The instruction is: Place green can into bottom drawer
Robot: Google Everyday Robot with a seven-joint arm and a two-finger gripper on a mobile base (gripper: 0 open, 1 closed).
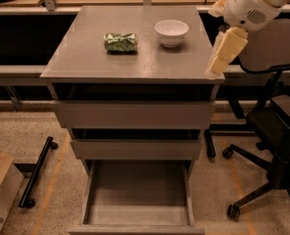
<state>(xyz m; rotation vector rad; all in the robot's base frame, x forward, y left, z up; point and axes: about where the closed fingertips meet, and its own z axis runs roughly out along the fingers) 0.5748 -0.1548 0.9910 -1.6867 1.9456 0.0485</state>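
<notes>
The green can [120,41] lies on its side on the grey cabinet top [135,62], left of a white bowl [171,32]. The bottom drawer [137,199] is pulled out far, its grey floor bare. My gripper [222,58] hangs from the white arm at the cabinet's right edge, to the right of the bowl and well away from the can. Nothing is in it.
Two shallower drawers [134,114] above the bottom one stand slightly ajar. A black office chair [277,131] stands to the right of the cabinet. A black wheeled stand leg [37,173] and a cardboard box [0,190] are on the floor at left.
</notes>
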